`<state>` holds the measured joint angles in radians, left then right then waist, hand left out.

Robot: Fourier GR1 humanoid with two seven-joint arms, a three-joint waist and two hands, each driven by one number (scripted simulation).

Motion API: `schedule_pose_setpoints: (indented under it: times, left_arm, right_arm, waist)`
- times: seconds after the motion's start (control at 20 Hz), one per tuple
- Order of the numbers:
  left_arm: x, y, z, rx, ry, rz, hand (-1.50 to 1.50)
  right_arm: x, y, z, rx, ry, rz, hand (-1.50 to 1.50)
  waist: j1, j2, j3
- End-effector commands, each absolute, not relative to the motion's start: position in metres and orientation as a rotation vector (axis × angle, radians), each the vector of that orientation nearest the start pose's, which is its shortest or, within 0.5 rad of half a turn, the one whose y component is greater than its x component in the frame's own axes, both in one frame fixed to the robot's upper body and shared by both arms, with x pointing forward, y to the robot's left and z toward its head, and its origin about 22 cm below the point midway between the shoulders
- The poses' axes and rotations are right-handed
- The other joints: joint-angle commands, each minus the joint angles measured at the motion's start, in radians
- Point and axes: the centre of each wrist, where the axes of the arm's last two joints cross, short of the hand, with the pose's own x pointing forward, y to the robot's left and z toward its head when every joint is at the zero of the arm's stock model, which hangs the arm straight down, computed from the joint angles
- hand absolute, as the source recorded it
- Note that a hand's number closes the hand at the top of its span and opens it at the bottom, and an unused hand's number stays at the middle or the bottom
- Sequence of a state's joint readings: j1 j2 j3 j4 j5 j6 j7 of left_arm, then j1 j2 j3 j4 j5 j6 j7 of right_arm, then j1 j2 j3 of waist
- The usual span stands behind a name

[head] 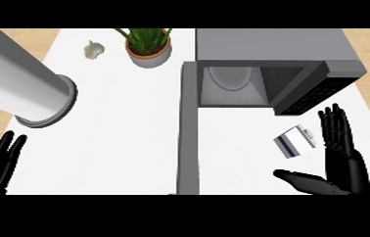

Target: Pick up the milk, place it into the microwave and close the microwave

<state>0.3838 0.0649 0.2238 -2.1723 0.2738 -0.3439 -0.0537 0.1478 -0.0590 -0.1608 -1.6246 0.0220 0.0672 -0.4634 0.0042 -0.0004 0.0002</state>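
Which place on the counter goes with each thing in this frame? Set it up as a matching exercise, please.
Things:
1. milk carton
2. potted plant
3. microwave
4. left hand

Places:
A. left edge of the view, resting open
B. far right, door swung open
C. far middle, beside the microwave
D. front right, next to the right hand

Pairs: 1-D, 2-C, 3-B, 4-A

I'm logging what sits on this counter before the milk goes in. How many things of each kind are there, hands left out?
Microwave, door open: 1
Milk carton: 1
Potted plant: 1
Garlic bulb: 1
Grey cylinder, standing at the left: 1
Total: 5
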Motion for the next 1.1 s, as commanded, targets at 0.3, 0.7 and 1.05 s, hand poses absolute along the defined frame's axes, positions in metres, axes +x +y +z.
schedule_pose_setpoints:
  times: [0.3, 0.7, 1.05]
  left_arm:
    - [0.128, 0.308, 0.080, -0.057, -1.909, -0.024, -1.50]
    - [0.130, 0.301, 0.073, -0.069, -1.913, -0.029, -1.50]
    - [0.116, 0.333, 0.078, -0.071, -1.921, -0.032, -1.50]
  right_arm:
    - [0.199, -0.344, -0.050, -0.301, -1.899, 0.018, -1.50]
    - [0.226, -0.356, -0.081, -0.251, -1.833, 0.066, -1.50]
    - [0.226, -0.368, -0.112, -0.284, -1.809, 0.079, -1.50]
  waist:
    - [-0.001, 0.000, 0.000]
    - [0.003, 0.001, 0.000]
    - [0.008, 0.002, 0.000]
